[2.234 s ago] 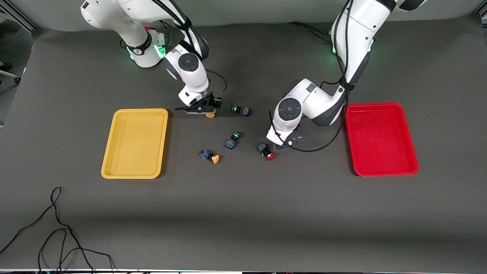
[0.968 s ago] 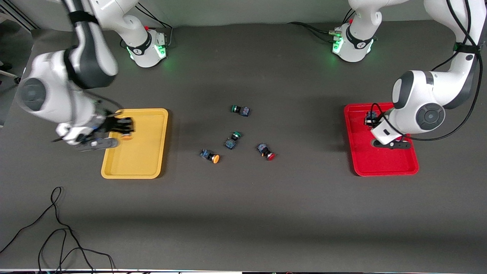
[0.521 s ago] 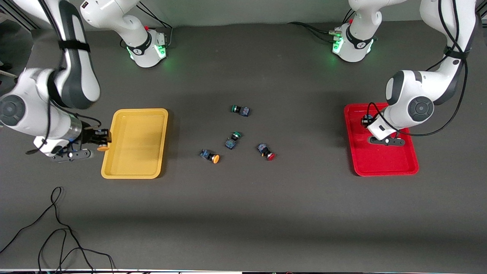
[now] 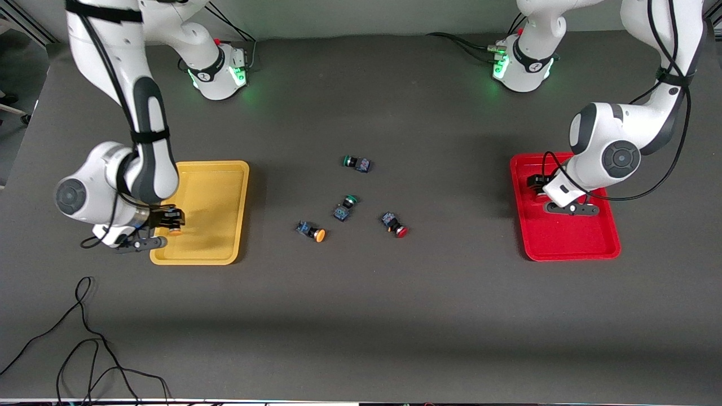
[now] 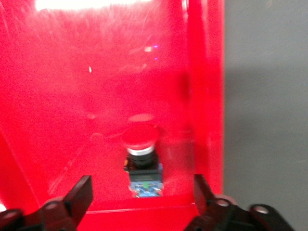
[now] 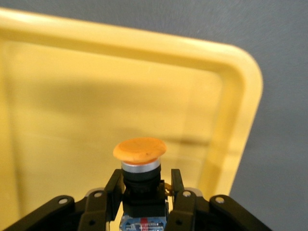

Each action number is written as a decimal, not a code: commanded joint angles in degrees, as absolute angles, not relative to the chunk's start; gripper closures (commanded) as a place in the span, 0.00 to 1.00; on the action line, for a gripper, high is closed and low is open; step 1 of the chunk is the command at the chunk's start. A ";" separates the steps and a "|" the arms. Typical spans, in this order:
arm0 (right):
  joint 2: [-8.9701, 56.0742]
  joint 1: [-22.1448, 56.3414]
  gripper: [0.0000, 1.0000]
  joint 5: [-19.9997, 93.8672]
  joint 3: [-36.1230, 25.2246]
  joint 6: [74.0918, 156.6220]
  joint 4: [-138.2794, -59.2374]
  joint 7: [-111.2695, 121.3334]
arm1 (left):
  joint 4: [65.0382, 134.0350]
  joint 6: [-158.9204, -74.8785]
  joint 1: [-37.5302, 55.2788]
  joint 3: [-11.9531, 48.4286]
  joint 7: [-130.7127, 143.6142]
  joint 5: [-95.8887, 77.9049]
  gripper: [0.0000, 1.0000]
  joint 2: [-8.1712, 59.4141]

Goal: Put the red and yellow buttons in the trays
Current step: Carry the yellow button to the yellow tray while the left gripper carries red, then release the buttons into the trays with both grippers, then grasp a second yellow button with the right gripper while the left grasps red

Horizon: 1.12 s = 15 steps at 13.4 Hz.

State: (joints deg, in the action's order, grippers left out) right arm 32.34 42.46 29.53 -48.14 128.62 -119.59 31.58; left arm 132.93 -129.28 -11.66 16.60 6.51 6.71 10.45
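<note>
My right gripper (image 4: 165, 221) is shut on a yellow button (image 6: 140, 148) and holds it low over the yellow tray (image 4: 217, 192), at the tray's corner nearest the front camera; the orange cap (image 4: 175, 230) sticks out past the fingers (image 6: 114, 185). My left gripper (image 4: 541, 189) is open over the red tray (image 4: 575, 237). A red button (image 5: 142, 139) lies in that tray between the wide-apart fingers (image 5: 84, 185), untouched. On the mat between the trays lie another yellow button (image 4: 312, 231) and another red button (image 4: 395, 224).
Two green-capped buttons (image 4: 345, 206) (image 4: 356, 163) lie on the mat, farther from the front camera than the loose yellow and red ones. A black cable (image 4: 84, 338) loops on the mat near the front edge at the right arm's end.
My right gripper has carried the yellow button from beside the yellow tray to over the tray. My left gripper has carried the red button from over the mat to the red tray; the button now lies free.
</note>
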 commanded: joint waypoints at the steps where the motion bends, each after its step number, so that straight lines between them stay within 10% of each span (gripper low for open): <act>1: 34.28 42.36 0.13 31.90 -48.34 128.58 -118.04 33.49 | 119.95 -118.95 -2.59 18.19 20.52 6.77 0.00 13.06; 4: 33.40 42.63 0.00 31.90 -48.51 127.97 -117.33 32.70 | 95.00 -106.73 8.05 18.28 39.39 1.85 0.00 26.93; 8: 28.66 44.11 0.00 28.32 -50.88 117.81 -110.77 27.71 | 80.19 -108.26 16.86 18.28 61.99 1.41 0.00 40.22; 15: 24.35 56.66 0.00 23.73 -52.56 106.61 -101.69 2.86 | 79.54 -122.60 23.12 17.84 77.08 7.02 0.00 48.77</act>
